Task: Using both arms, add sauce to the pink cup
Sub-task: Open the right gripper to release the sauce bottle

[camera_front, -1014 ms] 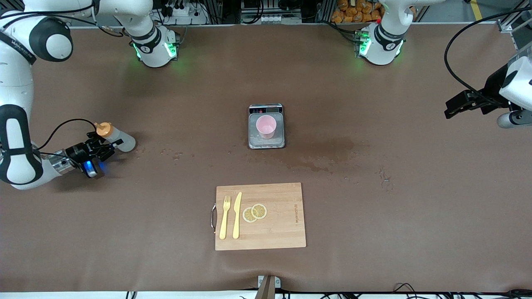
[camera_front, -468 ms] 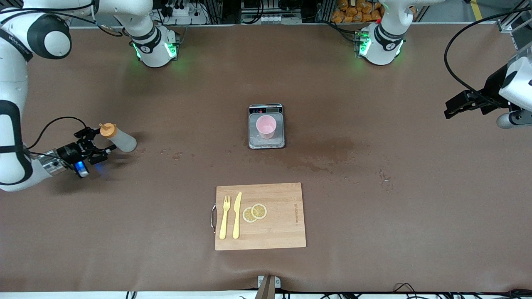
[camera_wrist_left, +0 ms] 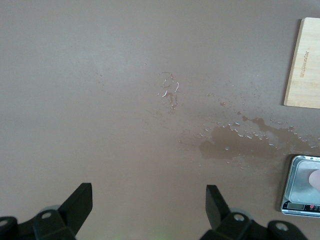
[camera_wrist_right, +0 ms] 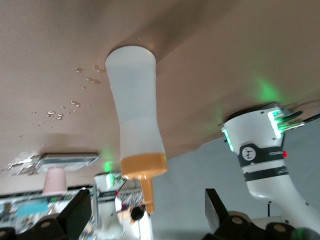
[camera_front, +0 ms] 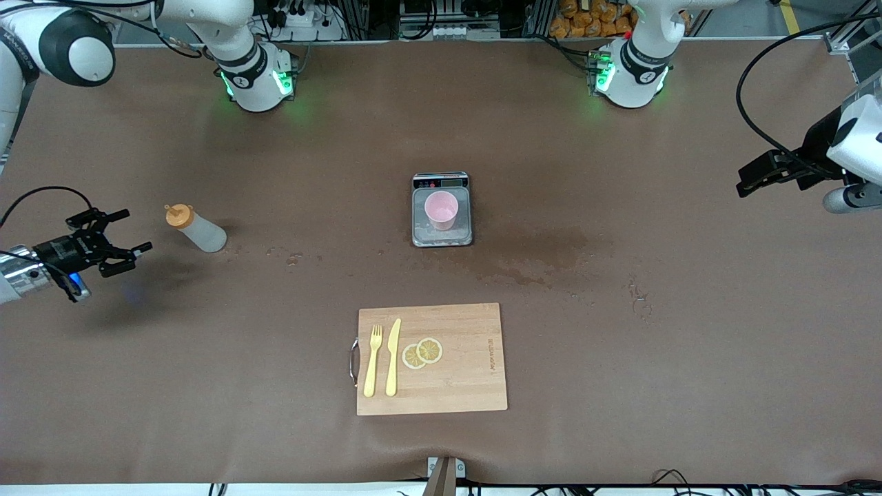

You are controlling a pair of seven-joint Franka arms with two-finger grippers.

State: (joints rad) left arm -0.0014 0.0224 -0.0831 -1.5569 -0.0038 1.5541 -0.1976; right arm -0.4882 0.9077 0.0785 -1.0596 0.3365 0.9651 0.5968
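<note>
Translucent sauce stands free; right end effector, left end effector both spread.

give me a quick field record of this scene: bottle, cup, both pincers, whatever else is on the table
sauce bottle: upright on the table toward the right arm's end, orange cap on, nothing touching it
pink cup: upright on the scale, mid table
right pincer: open, empty, beside the bottle and clear of it
left pincer: open, empty, waiting over the left arm's end of the table
cutting board: nearer the front camera than the scale; carries a fork, a knife and two lemon slices
table: wet patch beside the scale
</note>
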